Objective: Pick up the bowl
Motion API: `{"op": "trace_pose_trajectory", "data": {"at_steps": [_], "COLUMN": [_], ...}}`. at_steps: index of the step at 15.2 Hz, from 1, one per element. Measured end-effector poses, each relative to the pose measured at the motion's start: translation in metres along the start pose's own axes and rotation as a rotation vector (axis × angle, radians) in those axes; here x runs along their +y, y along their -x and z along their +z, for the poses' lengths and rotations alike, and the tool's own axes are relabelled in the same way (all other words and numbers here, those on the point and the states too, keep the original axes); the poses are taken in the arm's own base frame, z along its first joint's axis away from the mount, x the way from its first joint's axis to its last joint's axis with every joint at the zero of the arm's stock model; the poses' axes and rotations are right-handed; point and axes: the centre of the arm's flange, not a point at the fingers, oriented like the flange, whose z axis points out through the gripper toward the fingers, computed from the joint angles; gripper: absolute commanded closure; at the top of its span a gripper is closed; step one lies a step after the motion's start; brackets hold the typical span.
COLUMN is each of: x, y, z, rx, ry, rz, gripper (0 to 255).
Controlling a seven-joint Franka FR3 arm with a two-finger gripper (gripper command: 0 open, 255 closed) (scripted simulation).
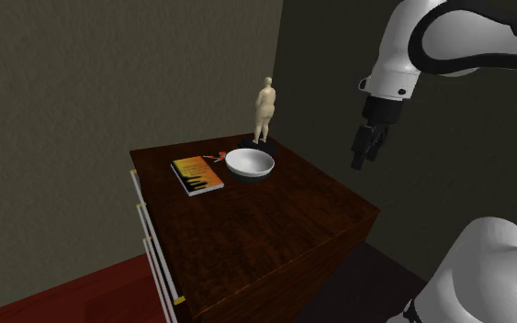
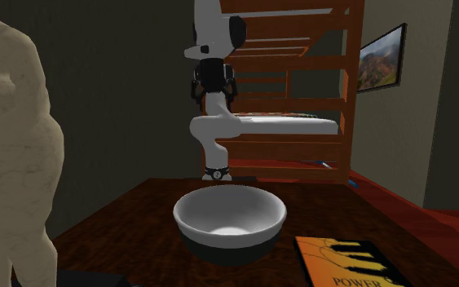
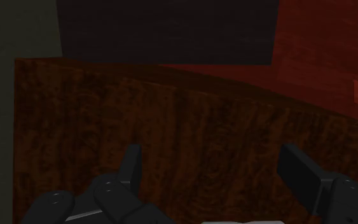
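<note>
- Hanging in the air off the desk's (image 1: 275,220) edge on the shoulder view's right, the black claw (image 1: 365,151) points downward and sits higher than the desk top.
- Its two fingers (image 3: 131,162) stand spread wide apart in the wrist view, with nothing between them except the dark wood grain of the desk below.
- The bowl (image 1: 250,163) stands upright on the desk toward the end near the wall, well apart from the claw.
- It is white inside with a dark outer lower part, as the second exterior view shows from close by, and it looks empty.
- A book (image 1: 196,174) with a yellow and orange cover lies flat just beside the bowl, on the shoulder view's left of it.
- A small red thing (image 1: 216,156) lies behind the gap between book and bowl; it is too small to tell what it is.
- A pale beige figurine (image 1: 264,110) of a standing person rises on a dark base just behind the bowl, near the desk's far corner.
- The desk is dark reddish wood with pale drawer handles down its front side, and it stands on a red floor (image 1: 63,294) against a dull grey-green wall.
- In the second exterior view the white arm (image 2: 214,122) rises beyond the bowl, with a wooden bunk bed (image 2: 301,81) behind it and a framed landscape picture (image 2: 380,57) on the wall.
</note>
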Motion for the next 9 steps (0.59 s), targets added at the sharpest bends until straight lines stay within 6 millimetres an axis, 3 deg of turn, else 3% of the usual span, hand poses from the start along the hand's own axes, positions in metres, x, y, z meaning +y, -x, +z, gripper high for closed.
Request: {"op": "trace_pose_trajectory", "data": {"at_steps": [2, 9], "x": [0.002, 0.01], "y": [-0.005, -0.084], "z": [0.002, 0.025], "rx": [0.001, 0.021], "ry": [0.001, 0.012], "rz": [0.001, 0.016], "gripper": [0, 0]}}
